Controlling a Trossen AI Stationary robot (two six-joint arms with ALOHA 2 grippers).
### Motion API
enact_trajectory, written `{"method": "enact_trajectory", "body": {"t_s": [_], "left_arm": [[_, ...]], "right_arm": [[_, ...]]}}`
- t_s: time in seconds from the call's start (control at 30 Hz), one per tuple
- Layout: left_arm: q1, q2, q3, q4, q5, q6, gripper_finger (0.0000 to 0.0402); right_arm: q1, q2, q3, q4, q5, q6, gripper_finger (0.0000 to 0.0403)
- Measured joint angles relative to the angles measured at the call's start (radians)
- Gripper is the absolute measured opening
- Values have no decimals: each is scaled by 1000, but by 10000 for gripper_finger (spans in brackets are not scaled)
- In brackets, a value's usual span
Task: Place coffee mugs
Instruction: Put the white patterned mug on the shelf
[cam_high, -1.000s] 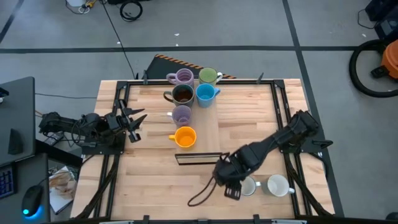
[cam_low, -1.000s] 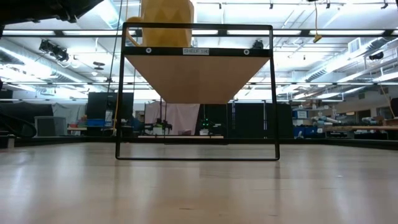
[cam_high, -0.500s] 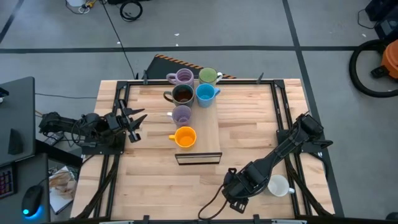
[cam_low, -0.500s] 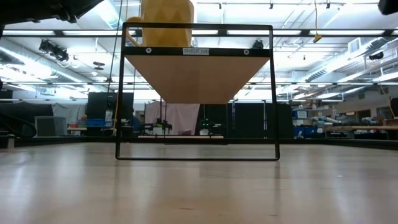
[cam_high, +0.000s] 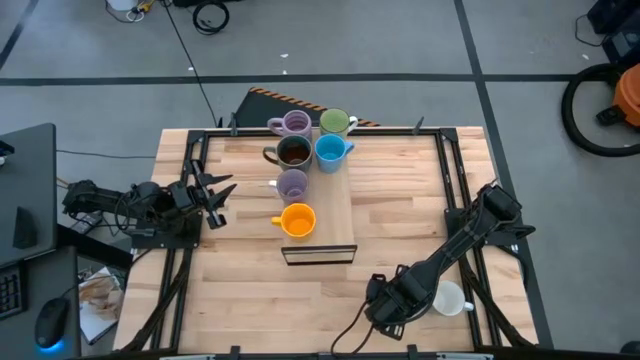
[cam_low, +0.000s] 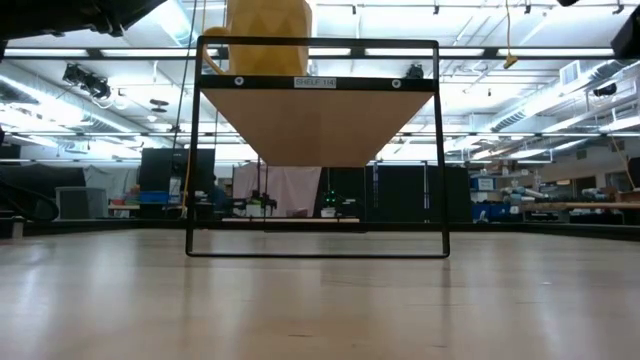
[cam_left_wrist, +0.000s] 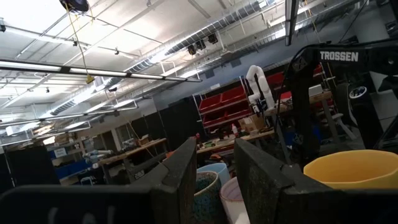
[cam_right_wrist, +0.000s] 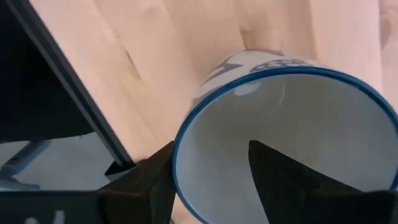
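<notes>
Mugs on the shelf board, as I read them from above: one purple mug (cam_high: 291, 124) and a green mug (cam_high: 335, 123) at the far edge, a dark brown mug (cam_high: 292, 152) and a blue mug (cam_high: 330, 151) just in front of them, a second purple mug (cam_high: 291, 185) nearer still, and an orange mug (cam_high: 297, 220) closest to the shelf's (cam_high: 340, 215) front lip.

On the bare tabletop (cam_high: 240, 290), near the right front corner, I see one white mug (cam_high: 447, 298) standing clear. Just beside it, my right hand (cam_high: 390, 305) sits over another white mug with a blue rim (cam_right_wrist: 292, 130). In the right wrist view one finger (cam_right_wrist: 292, 177) is inside the cup and the other outside its wall, so I count the rim as between them but not pinched.

My left hand (cam_high: 213, 192) waits at the left edge of the tabletop, fingers spread, pointing toward the shelf.
</notes>
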Motion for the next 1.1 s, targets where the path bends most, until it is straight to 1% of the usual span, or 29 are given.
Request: {"method": "enact_trajectory", "body": {"t_s": [0.13, 0.5, 0.63, 0.8, 0.93, 1.0, 1.1], "left_arm": [[0, 0, 0, 0, 0, 0, 114], [0, 0, 0, 0, 0, 0, 114], [0, 0, 0, 0, 0, 0, 114], [0, 0, 0, 0, 0, 0, 114], [0, 0, 0, -4, 0, 0, 114], [0, 0, 0, -5, 0, -1, 114], [0, 0, 0, -6, 0, -6, 114]], "right_arm": [[1, 0, -15, 0, 11, 2, 183], [0, 0, -18, -15, 35, -18, 99], [-10, 0, -18, -70, 50, -27, 71], [-29, 0, -18, -149, 38, -53, 37], [-35, -5, -6, -207, 75, -80, 29], [-40, -14, 4, -255, 104, -99, 34], [-54, -28, 10, -320, 113, -106, 41]]}}
